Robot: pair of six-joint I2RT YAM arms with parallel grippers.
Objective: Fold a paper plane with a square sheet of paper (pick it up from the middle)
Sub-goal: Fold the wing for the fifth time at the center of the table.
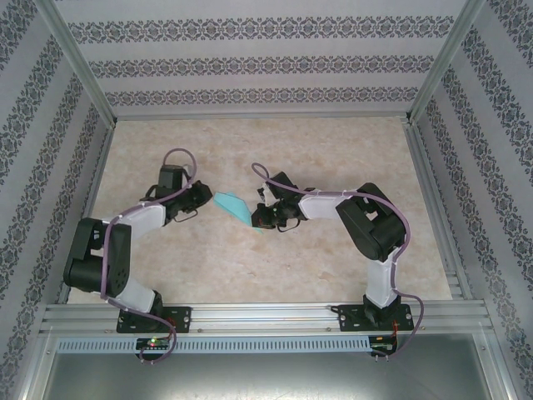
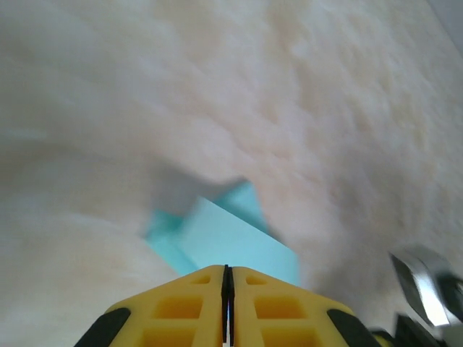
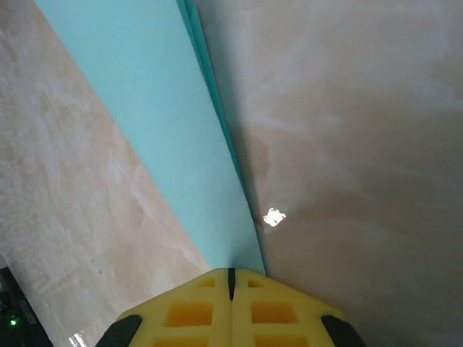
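Folded turquoise paper sheet (image 1: pixel 234 207) is over mid-desk (image 1: pixel 333 150), apparently lifted just off the surface and spanning between both claws. Left claw (image 2: pixel 226 269) is still closing near one end, right claw (image 3: pixel 231 271) pinched shut on the narrow other end. Risks: a hard pull could tear the thin sheet or make it slip out; uneven motion could twist it and skew creases; folded layers may spring open.

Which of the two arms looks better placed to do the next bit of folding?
Probably the right. The right pincer is shut on the folded paper, facing straight along its layered edge, so it could press that crease. The left pincer, not yet on the paper, could still anchor it.
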